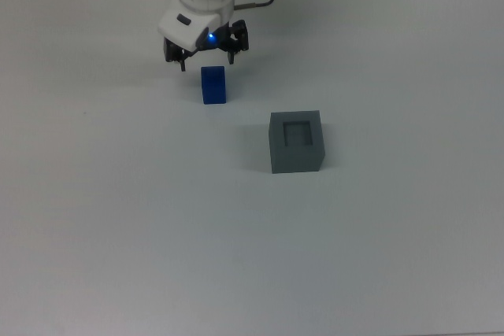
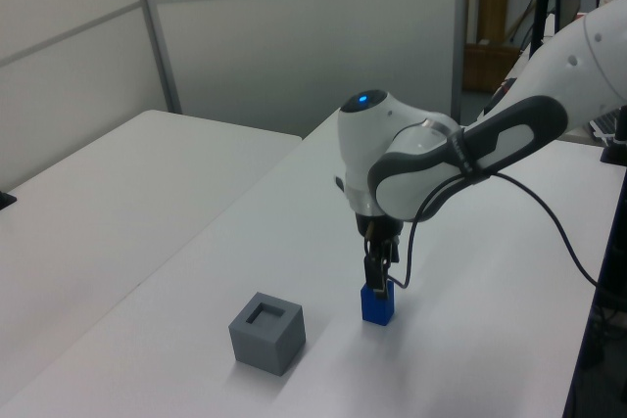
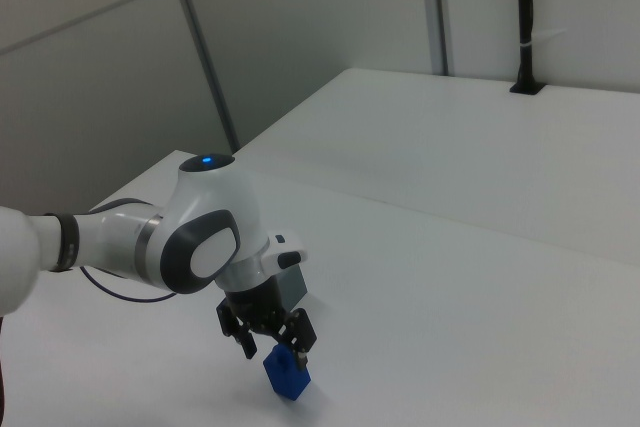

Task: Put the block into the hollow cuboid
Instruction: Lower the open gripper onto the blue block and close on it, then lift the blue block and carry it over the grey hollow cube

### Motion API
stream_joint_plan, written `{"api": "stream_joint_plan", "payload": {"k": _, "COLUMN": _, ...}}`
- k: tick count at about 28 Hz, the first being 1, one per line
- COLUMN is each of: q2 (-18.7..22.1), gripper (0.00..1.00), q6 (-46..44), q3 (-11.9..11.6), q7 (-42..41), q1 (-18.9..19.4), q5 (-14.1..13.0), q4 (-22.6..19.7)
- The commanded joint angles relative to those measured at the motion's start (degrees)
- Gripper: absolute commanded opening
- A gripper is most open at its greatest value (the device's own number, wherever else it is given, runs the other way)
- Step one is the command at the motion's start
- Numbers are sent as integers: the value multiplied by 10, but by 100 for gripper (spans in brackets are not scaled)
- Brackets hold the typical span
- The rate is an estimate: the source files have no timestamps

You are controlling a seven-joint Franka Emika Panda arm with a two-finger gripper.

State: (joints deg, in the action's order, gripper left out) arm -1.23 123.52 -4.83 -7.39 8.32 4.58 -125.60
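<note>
In the top view there was one blue block [image 1: 213, 85], one grey box [image 1: 296, 141] and one end effector [image 1: 206, 59], all on or above a white table [image 1: 157, 226]. The block stood on the table, well apart from the box, up and toward the top view's left of it. The box showed a single square recess in its top face, with nothing in it. The end effector hung just over the block's far end, its two fingers [image 1: 182, 61] spread wide and gripping nothing. The arm's white body hid most of the wrist, and the arm was cut off at the top edge.

In the left view the one block [image 2: 377, 304] stood on the table [image 2: 470, 340] toward the left view's right of the one box [image 2: 266, 333], apart from it. The end effector [image 2: 378, 269] reached straight down to the block's top; the fingers lined up one behind the other, so their gap was hard to make out.

In the right view the block [image 3: 287, 374] sat under the end effector [image 3: 272, 339], whose fingers were parted on either side above it. The box was partly seen behind the end effector, and the table [image 3: 450, 277] ran off the bottom edge.
</note>
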Motion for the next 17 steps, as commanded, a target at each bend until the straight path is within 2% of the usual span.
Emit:
{"api": "stream_joint_plan", "payload": {"k": 1, "q2": -25, "gripper": 99, "q6": 23, "q3": 9, "q7": -5, "q1": 2, "q5": 6, "q4": 4}}
{"api": "stream_joint_plan", "payload": {"k": 2, "q2": -28, "gripper": 94, "q6": 23, "q3": 9, "q7": -4, "q1": 2, "q5": 6, "q4": 4}}
{"api": "stream_joint_plan", "payload": {"k": 3, "q2": -30, "gripper": 72, "q6": 23, "q3": 13, "q7": -4, "q1": 3, "q5": 8, "q4": 5}}
{"api": "stream_joint_plan", "payload": {"k": 6, "q2": -31, "gripper": 39, "q6": 23, "q3": 19, "q7": -3, "q1": 2, "q5": 8, "q4": 7}}
{"api": "stream_joint_plan", "payload": {"k": 8, "q2": -32, "gripper": 25, "q6": 23, "q3": 19, "q7": -4, "q1": 2, "q5": 8, "q4": 11}}
{"api": "stream_joint_plan", "payload": {"k": 9, "q2": -32, "gripper": 10, "q6": 23, "q3": 19, "q7": -3, "q1": 2, "q5": 8, "q4": 13}}
{"api": "stream_joint_plan", "payload": {"k": 10, "q2": -32, "gripper": 3, "q6": 23, "q3": 19, "q7": -3, "q1": 2, "q5": 8, "q4": 14}}
{"api": "stream_joint_plan", "payload": {"k": 11, "q2": -32, "gripper": 0, "q6": 23, "q3": 19, "q7": -3, "q1": 2, "q5": 8, "q4": 14}}
{"api": "stream_joint_plan", "payload": {"k": 14, "q2": -30, "gripper": 0, "q6": 23, "q3": 19, "q7": -3, "q1": 2, "q5": 7, "q4": 18}}
{"api": "stream_joint_plan", "payload": {"k": 17, "q2": -25, "gripper": 0, "q6": 4, "q3": 19, "q7": -3, "q1": 2, "q5": 0, "q4": 48}}
